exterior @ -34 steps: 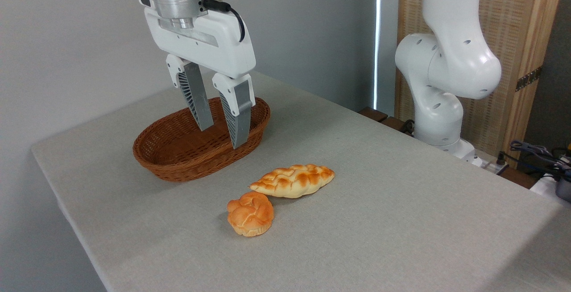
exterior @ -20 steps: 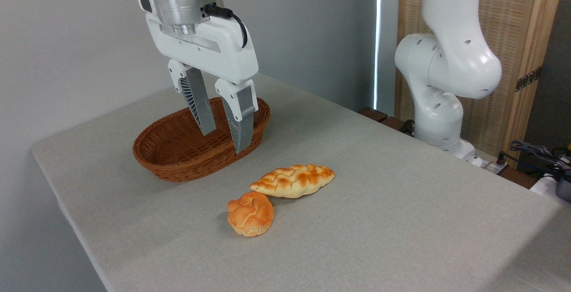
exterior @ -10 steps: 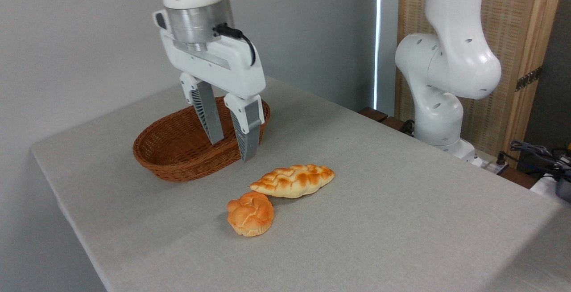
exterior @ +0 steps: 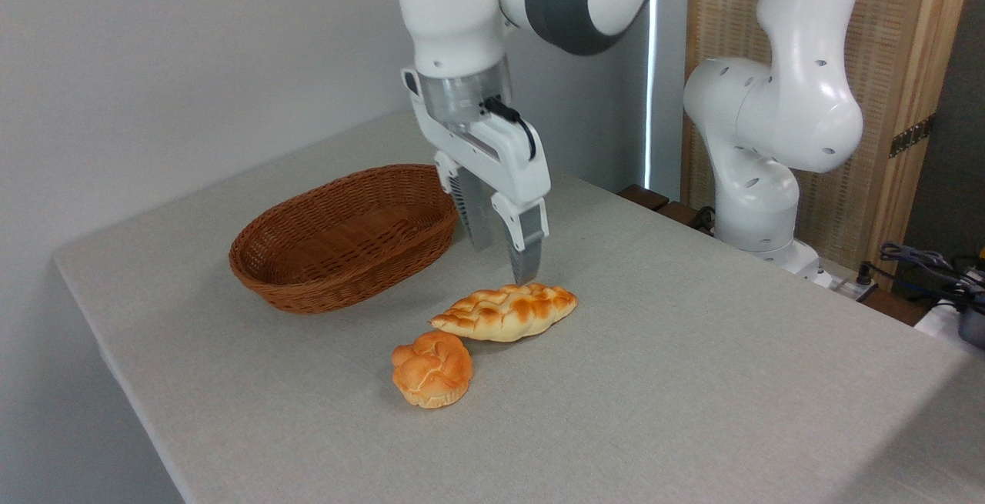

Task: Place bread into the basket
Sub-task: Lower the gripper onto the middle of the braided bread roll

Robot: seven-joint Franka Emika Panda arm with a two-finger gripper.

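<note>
On the grey surface the basket sits empty. The pincer hangs open just above the bread, which lies untouched beside the basket; grasping, carrying and dropping are all left.

No text, label, brand, number or sign is showing legibly anywhere in the view.
</note>
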